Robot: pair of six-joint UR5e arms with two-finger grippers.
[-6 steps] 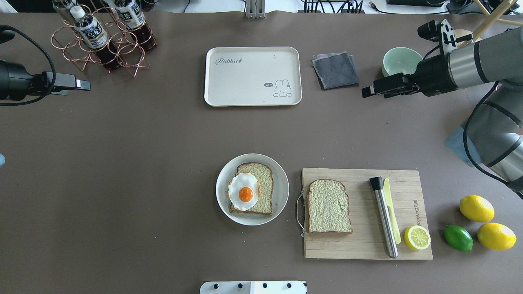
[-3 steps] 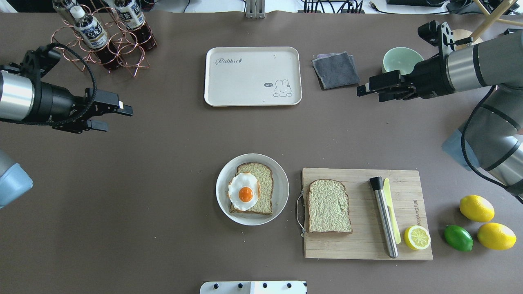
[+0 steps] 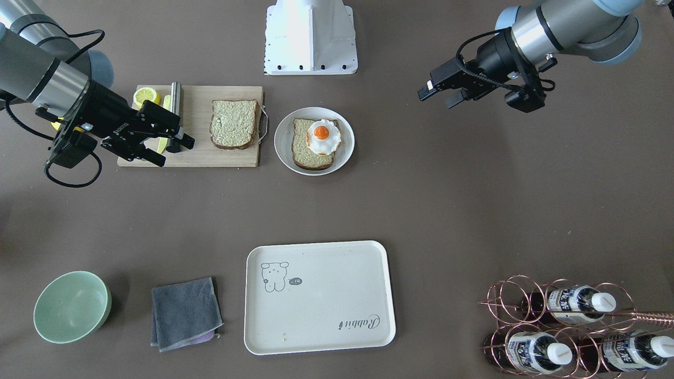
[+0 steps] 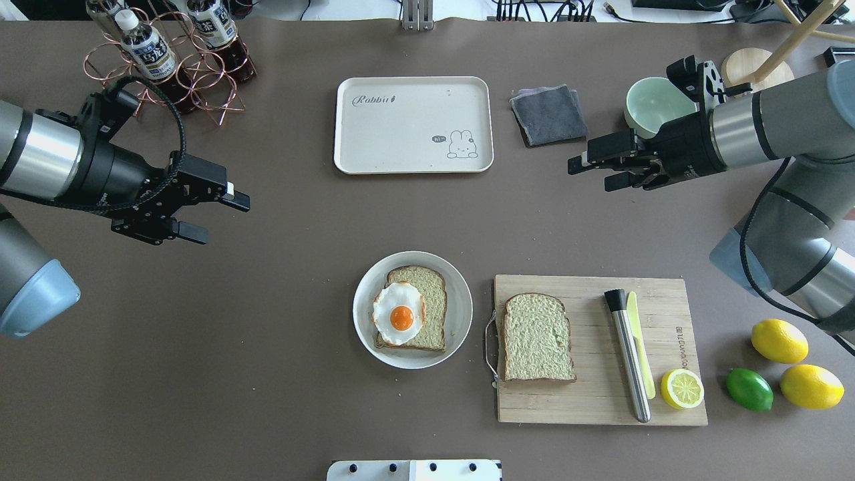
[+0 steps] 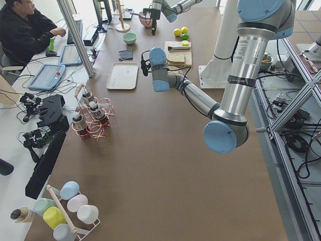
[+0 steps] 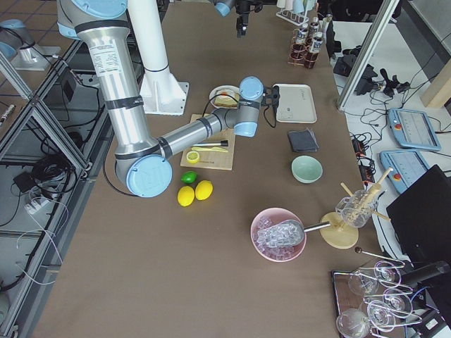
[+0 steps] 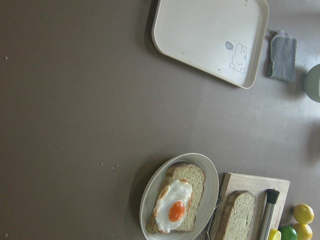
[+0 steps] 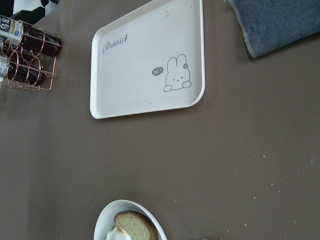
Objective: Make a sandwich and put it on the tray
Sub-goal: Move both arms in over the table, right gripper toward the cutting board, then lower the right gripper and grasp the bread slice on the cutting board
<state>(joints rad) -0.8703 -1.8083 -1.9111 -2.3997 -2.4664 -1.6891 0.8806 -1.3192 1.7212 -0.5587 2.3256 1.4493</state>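
Overhead: the left gripper (image 4: 224,219) hovers with its jaws apart and nothing between them. It is over bare table (image 4: 267,401), between the bottle rack (image 4: 174,73) and the plate (image 4: 459,321). The right gripper (image 4: 591,175), likewise spread and holding nothing, hangs near the grey cloth (image 4: 548,113) and the green bowl (image 4: 651,100), on the far side of the cutting board (image 4: 588,401). 1 bread slice (image 4: 434,294) lies on the plate with the egg (image 4: 399,312) on top, overhanging its left edge. The second slice (image 4: 538,337) lies flat on the left part of the cutting board, just beside the plate. Both slices are well apart from either gripper. The tray (image 4: 401,133) sits at the far middle, between the 2 grippers and well apart from the plate.

Front-facing: the sides are mirrored. The left gripper shows over bare table, well to the side of the plate. The right gripper's spread jaws show in front of the end of the cutting board, away from the second slice.

Side views: each near arm reaches over the table toward the tray. The jaws are too small to judge here.

Left wrist: the tray is at the top, and the plate with the bread slice and egg is below it. The second slice is at the lower right.

Right wrist: the tray fills the upper part. The plate's rim and a bit of the bread slice are at the bottom edge.
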